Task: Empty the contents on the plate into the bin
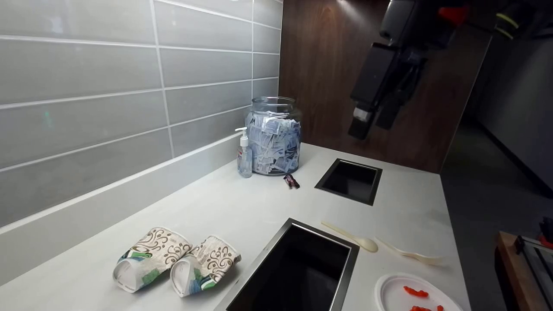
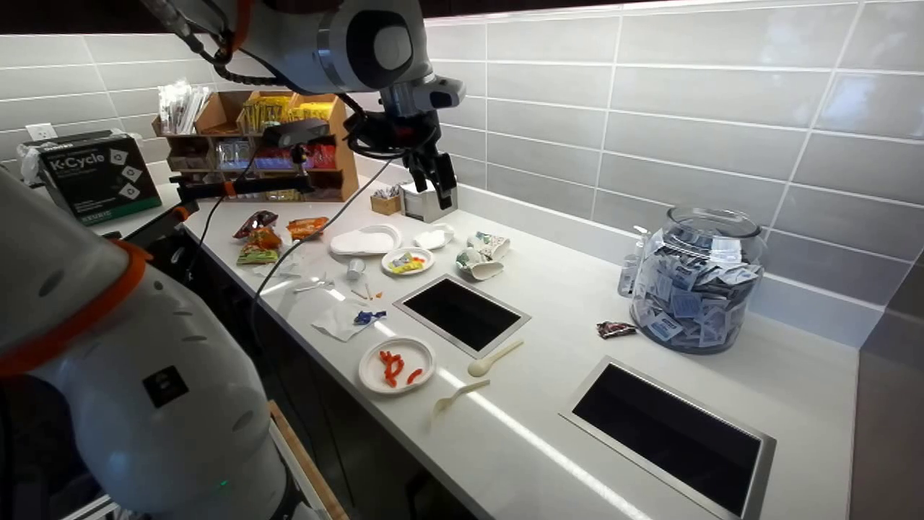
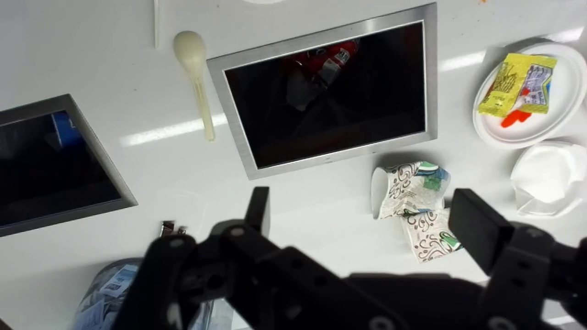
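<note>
robotiq gripper (image 3: 364, 206): fingers (image 3: 481, 224) spread apart, nothing clamped between them; it hangs high over the counter (image 2: 548, 296), tips downward, a stance that presumably leaves room to select a target; seen between the fingers in the wrist view: two crumpled paper cups (image 3: 410, 192), on their sides, touching each other, well below the tips; next outward: the metal-framed rectangular opening (image 3: 344, 154), taken as the bin; a red labelled item (image 3: 337, 53) and a pale scrap (image 3: 299, 89) show dimly inside, which fits a waste receptacle; near this opening, by the counter edge on the robot's side, the round white plate (image 2: 420, 355) lies flat; its shallow rim retains the red scraps (image 1: 416, 292), so emptying is not yet done; the short path to the bin favours a rim grip, a level lift, and a tilt only over the opening; early tilt may shed scraps onto the counter; caution: a second round plate (image 3: 559, 101) holds a yellow wrapper (image 3: 508, 85) with red pieces (image 3: 516, 118); verify the target before descent; outermost: a plastic spoon (image 3: 198, 82) just beside the bin frame; a second framed opening (image 3: 95, 147) with a blue item (image 3: 65, 130) inside; a glass jar (image 1: 273, 106) packed with paper sachets (image 1: 274, 138) nearly to the neck
</note>
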